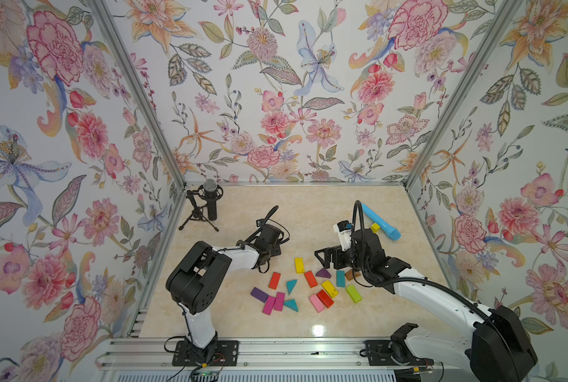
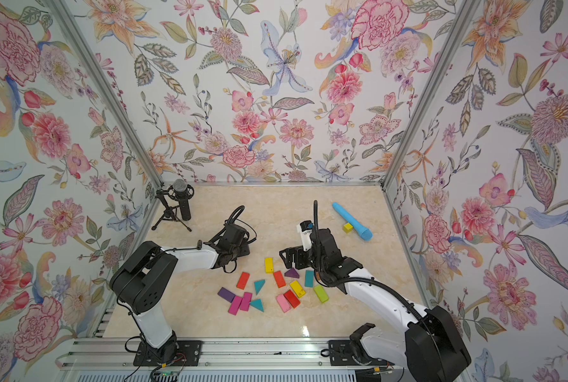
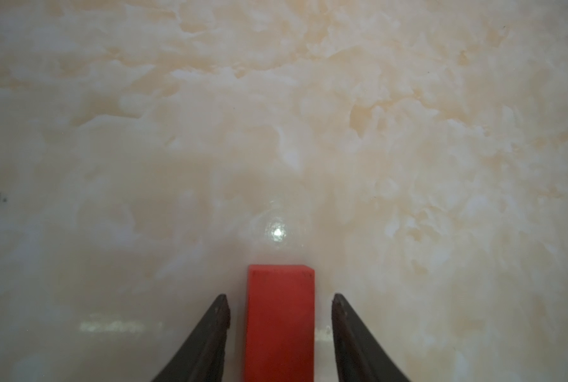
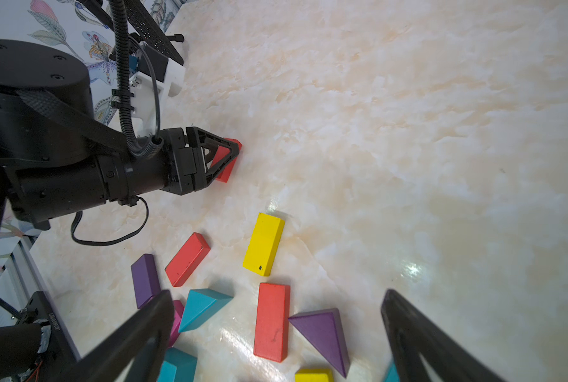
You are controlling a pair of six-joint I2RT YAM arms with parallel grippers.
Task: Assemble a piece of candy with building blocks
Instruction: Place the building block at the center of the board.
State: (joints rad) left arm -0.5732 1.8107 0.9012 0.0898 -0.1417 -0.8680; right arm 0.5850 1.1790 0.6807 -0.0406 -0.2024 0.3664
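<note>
**Left pincer parted around a red brick, right pincer wide over the scatter**

Nearest you on the cream marble-patterned desk (image 1: 243, 324), the painted wooden building blocks (image 1: 329, 288) are lying loose. Two magenta bricks (image 1: 273, 302) are touching side by side, with a teal wedge (image 1: 291, 305) just beside them and a pink brick (image 1: 316, 303) near. Just beyond, a purple wedge (image 1: 323, 273) is lying between an orange-red brick (image 1: 310, 278) and a teal brick (image 1: 340, 278), and a yellow brick (image 1: 298, 265) is lying a little farther back.

Your right pincer (image 4: 277, 294) is hanging above that far edge of the scatter, its jaws spread wide and holding nothing.

Across from it, apart from the scatter, your left pincer (image 3: 280, 297) is pointing down at the desk. Its jaws are standing parted on either side of a flat red wooden brick (image 3: 280, 330). A sliver of desk is showing on both sides, so they are not gripping it. The brick is sitting on the desk between them.

Farther back, a small yellow cube (image 1: 375, 227) is sitting just beside a long light-blue tube (image 1: 380, 221). A black microphone (image 1: 210, 201) on a tripod is standing in the far corner.
</note>
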